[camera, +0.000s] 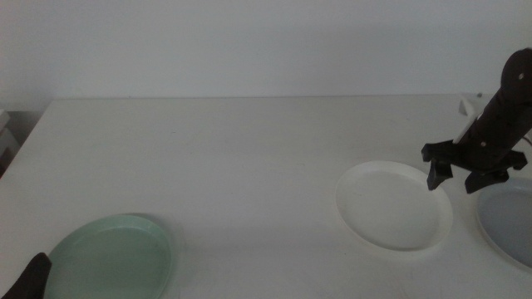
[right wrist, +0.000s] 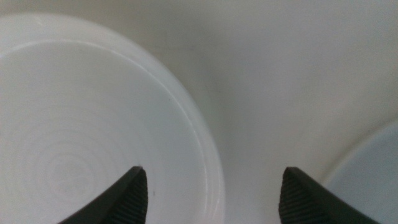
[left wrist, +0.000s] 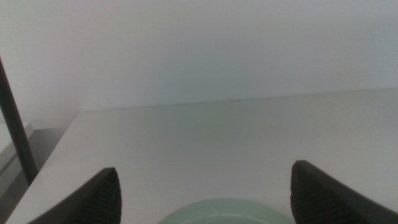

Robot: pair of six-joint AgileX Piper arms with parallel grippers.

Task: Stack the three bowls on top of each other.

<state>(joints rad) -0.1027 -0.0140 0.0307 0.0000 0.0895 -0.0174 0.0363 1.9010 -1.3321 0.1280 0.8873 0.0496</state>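
Right hand [camera: 455,176] hangs spread apart over the white bowl's [camera: 394,205] right rim, with the grey-blue bowl [camera: 509,223] just beside. Left hand [left wrist: 205,196] waits spread too, near the mint bowl [camera: 112,257] on the tabletop [camera: 233,158].

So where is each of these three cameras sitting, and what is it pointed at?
Middle view: above the table, looking forward and down; shows three bowls, the right gripper and the left gripper's tip at the bottom edge.
Left wrist view: on the left arm; open left gripper over the green bowl.
Right wrist view: on the right arm, looking down; open right gripper between white bowl and grey-blue bowl.
Both wrist bowls appear in the middle view.
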